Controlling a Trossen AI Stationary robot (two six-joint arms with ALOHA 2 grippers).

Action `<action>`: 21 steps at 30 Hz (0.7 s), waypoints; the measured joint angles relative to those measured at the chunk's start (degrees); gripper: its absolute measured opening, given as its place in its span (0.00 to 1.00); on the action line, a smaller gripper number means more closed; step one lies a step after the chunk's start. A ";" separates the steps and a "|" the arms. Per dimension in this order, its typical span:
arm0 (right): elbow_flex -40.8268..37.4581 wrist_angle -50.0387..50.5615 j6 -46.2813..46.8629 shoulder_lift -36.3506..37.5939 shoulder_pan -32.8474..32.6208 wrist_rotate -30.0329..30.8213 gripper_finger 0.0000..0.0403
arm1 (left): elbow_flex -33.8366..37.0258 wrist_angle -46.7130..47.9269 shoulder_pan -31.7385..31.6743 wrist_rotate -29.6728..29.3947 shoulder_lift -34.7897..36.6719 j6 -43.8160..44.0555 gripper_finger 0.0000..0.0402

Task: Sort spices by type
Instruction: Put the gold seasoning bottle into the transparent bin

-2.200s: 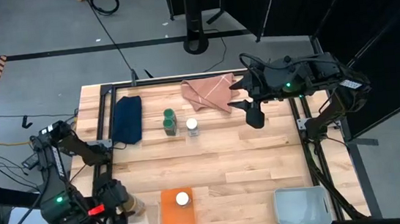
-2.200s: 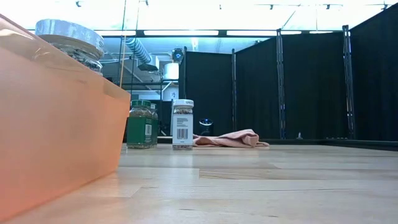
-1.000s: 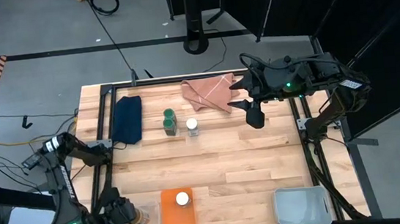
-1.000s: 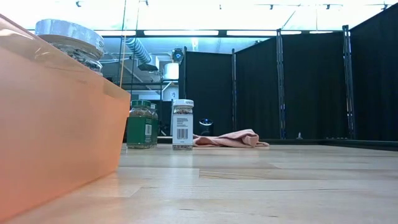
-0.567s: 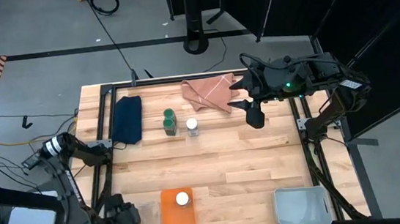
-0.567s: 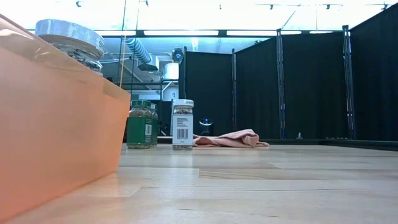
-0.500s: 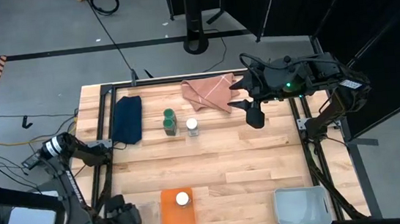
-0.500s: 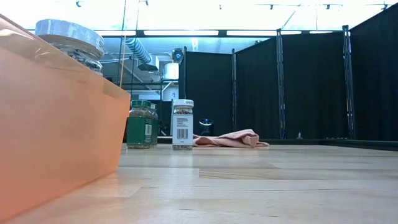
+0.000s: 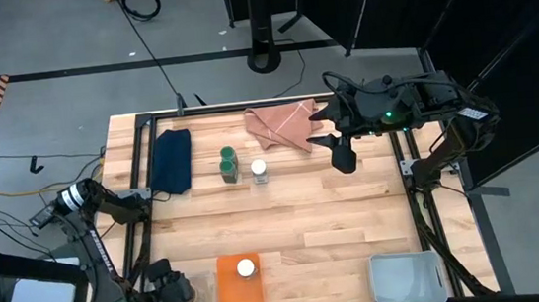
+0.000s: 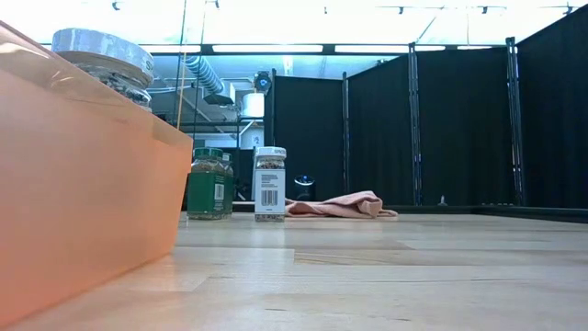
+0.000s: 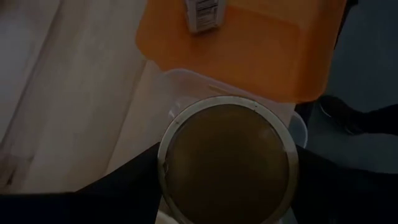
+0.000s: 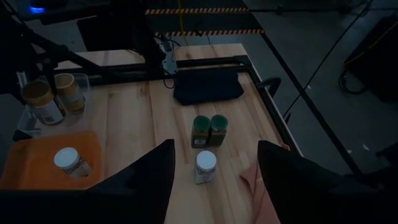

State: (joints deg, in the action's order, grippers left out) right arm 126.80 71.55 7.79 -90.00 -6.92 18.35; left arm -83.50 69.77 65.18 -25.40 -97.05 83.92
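Gripping a tan-lidded spice jar (image 11: 227, 163), the left gripper (image 9: 170, 297) hangs over the clear bin (image 11: 186, 84) beside the orange tray (image 9: 226, 299); the right gripper (image 9: 342, 154) idles open by the pink cloth (image 9: 282, 123).

The high view is evenly lit from above, with soft, short shadows on the pale table (image 9: 286, 219). In the low view the ceiling lights (image 10: 266, 48) blow out to white glare across the top, the black curtains (image 10: 459, 129) stay deep and flat, and the orange bin (image 10: 83, 184) close to the lens is blurred, while the jars (image 10: 269, 183) farther off are sharp. Both wrist views are dim: in the left one the brown lid (image 11: 227, 163) fills the lower middle of the frame, dark and soft, and in the right one the fingers (image 12: 149, 180) are black, unfocused shapes against a murky table.
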 joint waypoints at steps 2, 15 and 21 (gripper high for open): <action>0.00 -0.02 -0.07 0.00 0.00 0.00 0.59 | 1.00 -0.79 -0.08 -0.01 0.02 0.09 0.67; 0.00 -0.04 -0.46 0.00 0.79 0.02 0.59 | 10.22 -10.18 -0.32 -0.93 4.61 0.65 0.67; 0.00 -0.03 -0.46 0.00 0.76 0.00 0.60 | 12.66 -13.05 -0.32 -1.08 5.70 0.76 0.67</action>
State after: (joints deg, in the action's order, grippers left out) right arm 126.80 71.51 7.33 -90.00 -6.15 18.35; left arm -70.85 56.72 64.86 -26.48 -91.35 84.68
